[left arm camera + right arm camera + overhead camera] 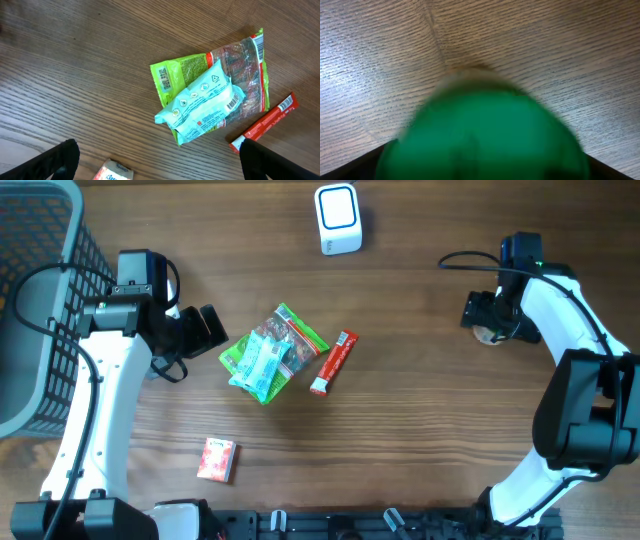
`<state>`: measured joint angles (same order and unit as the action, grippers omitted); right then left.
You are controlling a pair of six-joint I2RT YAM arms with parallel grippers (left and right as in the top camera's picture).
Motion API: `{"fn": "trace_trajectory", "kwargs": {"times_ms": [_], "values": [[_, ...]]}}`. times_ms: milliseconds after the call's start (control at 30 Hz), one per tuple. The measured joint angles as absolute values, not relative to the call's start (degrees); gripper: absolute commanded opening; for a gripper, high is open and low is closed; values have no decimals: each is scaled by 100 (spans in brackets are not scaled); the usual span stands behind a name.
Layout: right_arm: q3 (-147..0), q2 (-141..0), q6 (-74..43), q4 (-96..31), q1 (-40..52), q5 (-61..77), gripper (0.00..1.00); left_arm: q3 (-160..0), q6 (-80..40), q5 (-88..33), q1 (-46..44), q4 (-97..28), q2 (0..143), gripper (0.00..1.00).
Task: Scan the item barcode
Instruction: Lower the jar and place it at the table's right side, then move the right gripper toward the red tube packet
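Overhead view puts the scanner (338, 220) at the table's far edge. Toward the left edge hovers the left gripper (210, 328), fingers wide apart, holding nothing. Near the right edge the right gripper (485, 320) sits low over a round green thing (485, 135), its fingers open, not clamping it. The likely item is the teal packet (200, 107), mid-table, lying flat on the green packet (240, 65). Its long axis slants across the table's edges, and its barcode (233, 103) faces up near one end. Grip the end away from the barcode, lift clear of the packet beneath, then turn that face squarely to the scanner.
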<state>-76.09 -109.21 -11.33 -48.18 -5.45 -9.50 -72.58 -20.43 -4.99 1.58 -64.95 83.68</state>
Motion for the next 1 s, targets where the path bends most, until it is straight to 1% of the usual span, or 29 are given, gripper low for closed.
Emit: {"fn": "trace_trajectory", "kwargs": {"times_ms": [300, 500, 633, 833, 1000], "values": [[-7640, -10919, -1133, -5190, -545, -950, 100, -7258, -2043, -499, 158, -6493, 8368, 100], [-8200, -10790, -1133, -5747, -545, -674, 100, -7258, -2043, -499, 158, -6495, 8368, 100], [-8613, -10516, -1129, -5920, -545, 261, 100, -7258, -2043, -502, 158, -6495, 8368, 100], [-8718, -10313, -1024, -5909, -530, 2171, 100, -7258, -2043, -499, 158, -6495, 8368, 100], [-8718, -10315, -1203, -5922, -451, 2810, 97, -7258, -2043, -499, 158, -6495, 8368, 100]]}}
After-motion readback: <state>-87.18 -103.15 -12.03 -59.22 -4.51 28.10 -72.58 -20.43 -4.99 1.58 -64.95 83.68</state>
